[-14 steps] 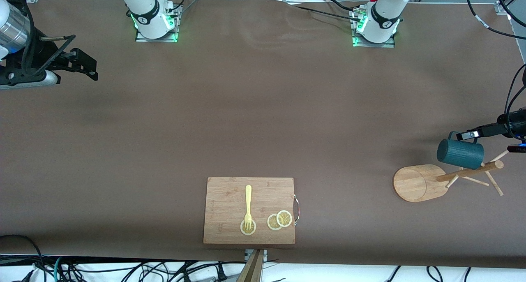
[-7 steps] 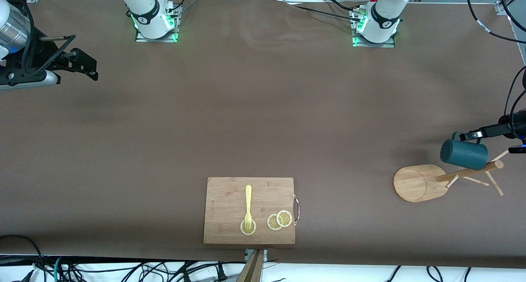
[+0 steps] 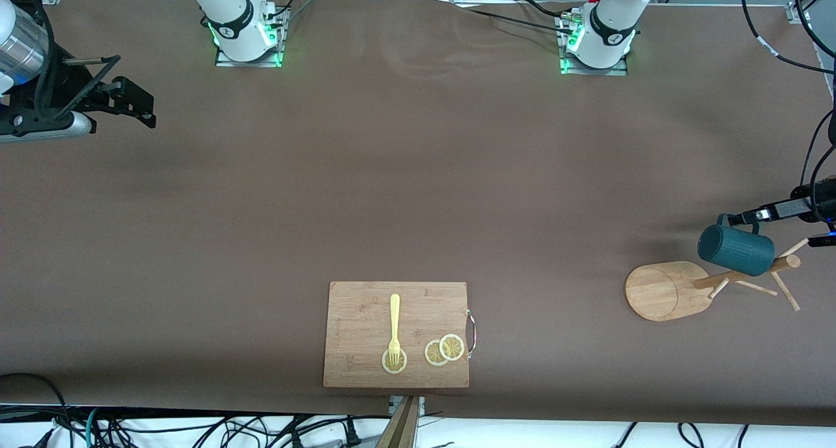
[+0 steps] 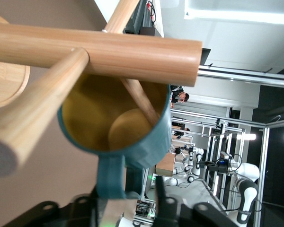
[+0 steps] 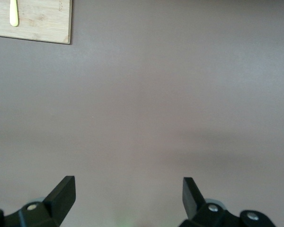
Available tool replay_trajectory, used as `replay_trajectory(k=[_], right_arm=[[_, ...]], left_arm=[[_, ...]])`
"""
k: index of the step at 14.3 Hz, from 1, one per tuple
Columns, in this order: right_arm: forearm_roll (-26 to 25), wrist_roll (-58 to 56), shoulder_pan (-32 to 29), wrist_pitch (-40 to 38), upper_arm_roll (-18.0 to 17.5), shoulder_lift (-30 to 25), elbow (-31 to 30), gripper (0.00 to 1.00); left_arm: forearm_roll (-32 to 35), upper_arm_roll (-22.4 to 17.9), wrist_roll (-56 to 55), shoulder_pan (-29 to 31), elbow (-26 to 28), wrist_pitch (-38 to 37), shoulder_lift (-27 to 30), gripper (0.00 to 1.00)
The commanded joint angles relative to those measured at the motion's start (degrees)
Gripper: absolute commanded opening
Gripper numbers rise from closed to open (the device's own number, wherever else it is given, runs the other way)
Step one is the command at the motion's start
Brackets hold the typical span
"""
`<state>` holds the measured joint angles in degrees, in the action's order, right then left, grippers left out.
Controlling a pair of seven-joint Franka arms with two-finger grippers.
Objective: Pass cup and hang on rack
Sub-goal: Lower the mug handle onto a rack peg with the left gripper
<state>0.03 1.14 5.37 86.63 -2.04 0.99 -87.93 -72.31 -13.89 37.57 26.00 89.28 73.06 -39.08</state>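
The dark teal cup (image 3: 736, 249) hangs, its handle (image 3: 738, 220) loose in my opening left gripper (image 3: 752, 217), on a peg of the rack near the left arm's end of the table. The rack (image 3: 666, 290) has a rounded bamboo base, a post (image 3: 751, 272) and thin pegs. In the left wrist view the cup's yellowish inside (image 4: 102, 116) faces the post (image 4: 94, 49), and a thin peg (image 4: 141, 101) reaches into its mouth. The handle (image 4: 111, 177) sits between the left gripper's (image 4: 128, 205) fingers. My right gripper (image 3: 134, 105) waits open and empty over the table at the right arm's end; it also shows in the right wrist view (image 5: 128, 189).
A wooden cutting board (image 3: 366, 311) with a metal handle lies near the table's front edge. It carries a yellow fork (image 3: 394, 327) and lemon slices (image 3: 445, 350). The board's corner (image 5: 42, 26) shows in the right wrist view.
The left gripper has carried the cup a little closer to the rack's post and tilted it slightly. The right arm has not moved.
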Motion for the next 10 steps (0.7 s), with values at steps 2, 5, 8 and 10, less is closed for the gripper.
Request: replay_trajectory(k=[2,5,8,10], right_arm=[[-0.03,-0.97,-0.09,-0.06,-0.25,0.06,0.47,1.0],[-0.03,-0.97,-0.09,0.03,-0.34,0.06,0.47,1.0],[-0.03,-0.88,0.34,0.03,-0.34,0.06,0.47,1.0],[-0.11,-0.88,0.44,0.03,-0.34,0.06,0.47,1.0]], left_arm=[[-0.9,0.27,1.72,0.72,-3.05,-1.17,-1.09,1.0],[-0.55,0.27,1.72,0.72,-3.86,-2.14,-1.09,1.0],[-0.55,0.18,1.72,0.8,-4.03,-2.48,-1.26,1.0],[-0.46,0.01,1.72,1.16,-4.12,-3.54,-1.09,1.0]])
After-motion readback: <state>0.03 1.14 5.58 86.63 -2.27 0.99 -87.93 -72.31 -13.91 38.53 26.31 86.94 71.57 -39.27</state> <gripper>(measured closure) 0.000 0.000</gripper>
